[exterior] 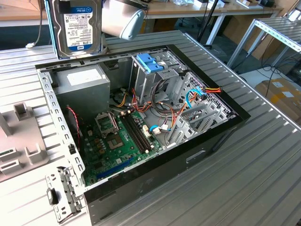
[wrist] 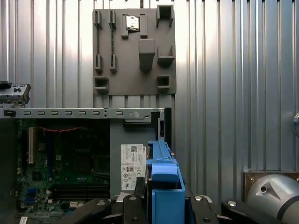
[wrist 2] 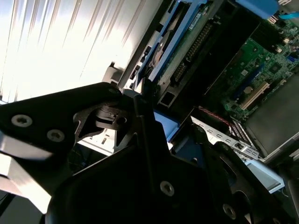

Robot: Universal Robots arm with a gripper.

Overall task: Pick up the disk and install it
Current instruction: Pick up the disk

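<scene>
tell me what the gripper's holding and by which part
The gripper holds the disk, hanging upright near the open case, clamped on the blue plastic carrier along its edge.

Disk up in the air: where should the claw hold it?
By its thin side edges, coming from above: the disk hangs upright, and its flat labelled face looks too wide to span. The claw seems shut on it that way.

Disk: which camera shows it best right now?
The exterior view: the disk is upright, label facing the camera. The first wrist view has its blue-framed edge in the claw; the second wrist view, a blue sliver behind the claw.
</scene>
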